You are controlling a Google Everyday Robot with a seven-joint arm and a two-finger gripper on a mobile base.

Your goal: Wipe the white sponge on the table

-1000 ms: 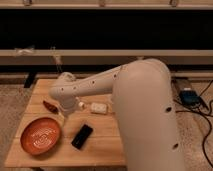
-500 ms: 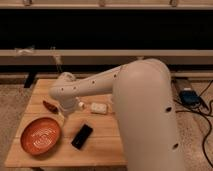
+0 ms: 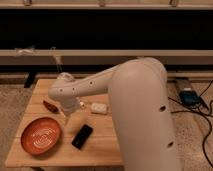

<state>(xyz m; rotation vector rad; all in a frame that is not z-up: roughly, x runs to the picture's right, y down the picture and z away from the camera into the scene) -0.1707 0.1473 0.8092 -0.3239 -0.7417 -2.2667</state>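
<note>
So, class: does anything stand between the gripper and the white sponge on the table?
Nothing visible does. The gripper hangs open over the table, beside the sponge, with only bare wood between them. The black phone and orange plate lie nearer the camera, off that line.

Gripper (image 3: pixel 70 109) hangs mid-table (image 3: pixel 106 148), jaws apart. Plate (image 3: pixel 41 136), phone (image 3: pixel 82 136), sponge (image 3: pixel 98 107) ring it. Free: front edge right of phone.

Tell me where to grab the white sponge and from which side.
Come straight down from above and pinch the white sponge across its narrow width, at mid-length: it lies flat on the table, apart from the other things. The tool hangs open beside it, toward the orange plate.
</note>
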